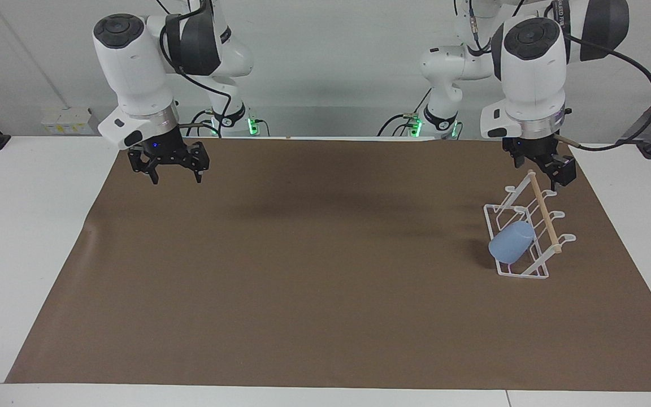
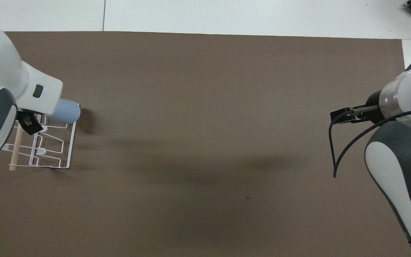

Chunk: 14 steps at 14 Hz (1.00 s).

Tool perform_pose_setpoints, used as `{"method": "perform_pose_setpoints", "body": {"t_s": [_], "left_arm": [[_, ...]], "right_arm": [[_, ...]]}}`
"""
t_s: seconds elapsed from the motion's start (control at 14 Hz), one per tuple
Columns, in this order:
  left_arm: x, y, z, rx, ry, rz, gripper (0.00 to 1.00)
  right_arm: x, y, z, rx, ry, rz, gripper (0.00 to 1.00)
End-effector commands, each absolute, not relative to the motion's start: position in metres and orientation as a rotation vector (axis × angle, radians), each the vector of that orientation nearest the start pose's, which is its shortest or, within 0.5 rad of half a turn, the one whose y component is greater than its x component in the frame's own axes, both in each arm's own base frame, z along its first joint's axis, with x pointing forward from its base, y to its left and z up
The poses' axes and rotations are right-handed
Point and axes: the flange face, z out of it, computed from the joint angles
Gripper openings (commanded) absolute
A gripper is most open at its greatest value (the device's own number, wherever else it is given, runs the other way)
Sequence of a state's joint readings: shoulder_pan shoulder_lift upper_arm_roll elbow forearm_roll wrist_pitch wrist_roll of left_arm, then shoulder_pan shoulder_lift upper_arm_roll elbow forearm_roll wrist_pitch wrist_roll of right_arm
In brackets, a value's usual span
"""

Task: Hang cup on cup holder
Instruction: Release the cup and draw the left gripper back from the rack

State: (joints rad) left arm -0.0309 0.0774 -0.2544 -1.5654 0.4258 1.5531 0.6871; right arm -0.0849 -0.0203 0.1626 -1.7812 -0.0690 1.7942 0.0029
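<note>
Surface: a white table [image 1: 31,237] is covered over most of its top by a brown mat [image 1: 314,271]; the mat's edge toward the right arm's end shows a slight wrinkle.
Room: a pale wall is seen above the table, with the two arm bases and green lights at the table's edge nearest the robots.
Cup holder: the white wire cup holder [image 1: 520,237] [image 2: 54,150] is stood on the mat at the left arm's end of the table; a light wooden rod [image 1: 545,213] [image 2: 15,148] is carried along its top.
Cup: the light-blue cup [image 1: 511,241] [image 2: 64,111] is seen tilted on a prong of the cup holder, at the end of the rack farther from the robots, with its closed base pointing up and toward the rod.
Cup relative to left gripper: the cup is well apart from the left gripper and untouched by it.
Left gripper: the left gripper [image 1: 551,169] [image 2: 29,123] is raised over the end of the cup holder nearer the robots, close to the rod's tip; nothing is held, and the fingers stand wide open.
Right gripper: the right gripper [image 1: 176,169] [image 2: 339,117] hangs in wait over the mat at the right arm's end; its fingers are spread wide and nothing is held.
</note>
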Motion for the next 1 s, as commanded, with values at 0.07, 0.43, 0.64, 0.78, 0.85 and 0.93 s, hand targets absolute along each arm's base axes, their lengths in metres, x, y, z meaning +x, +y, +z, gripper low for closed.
{"method": "perform_pose_setpoints", "body": {"t_s": [0.07, 0.43, 0.64, 0.78, 0.85, 0.93], "left_arm": [[0.556, -0.092, 0.611, -2.715, 1.055, 0.189, 1.0], [0.551, -0.067, 0.638, -2.93, 0.816, 0.205, 1.0], [0.539, -0.058, 0.659, -2.96, 0.733, 0.204, 1.0], [0.533, -0.052, 0.668, -3.022, 0.602, 0.17, 1.0], [0.528, -0.054, 0.675, -3.024, 0.58, 0.147, 1.0], [0.528, -0.053, 0.676, -3.026, 0.569, 0.135, 1.0]], "right_arm": [[0.555, 0.036, 0.558, -3.194, -0.114, -0.091, 1.0], [0.555, 0.037, 0.559, -3.194, -0.123, -0.088, 1.0], [0.554, 0.036, 0.558, -3.195, -0.121, -0.081, 1.0], [0.554, 0.036, 0.558, -3.193, -0.12, -0.081, 1.0], [0.554, 0.036, 0.558, -3.195, -0.121, -0.081, 1.0], [0.554, 0.036, 0.558, -3.195, -0.121, -0.081, 1.0]]}}
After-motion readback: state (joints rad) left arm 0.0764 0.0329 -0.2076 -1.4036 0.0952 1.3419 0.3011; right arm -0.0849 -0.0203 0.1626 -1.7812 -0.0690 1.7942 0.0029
